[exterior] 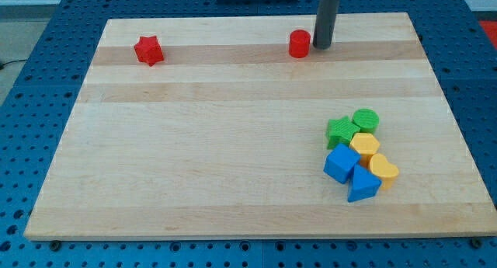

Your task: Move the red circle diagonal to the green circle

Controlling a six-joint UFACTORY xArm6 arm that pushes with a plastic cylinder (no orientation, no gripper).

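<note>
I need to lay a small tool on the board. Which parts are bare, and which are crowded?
Bare: the wide middle and lower left, below the red star and red circle. Crowded: the lower right cluster around the green circle. My tip stands right beside the red circle.

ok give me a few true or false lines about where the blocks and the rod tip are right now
1. My tip sits just to the view's right of the red circle. True.
2. The red star lies in the cluster. False: it sits alone at the view's top left.
3. The green circle tops the cluster at the view's lower right. True.
4. The red circle touches the green circle. False: they are far apart.
</note>
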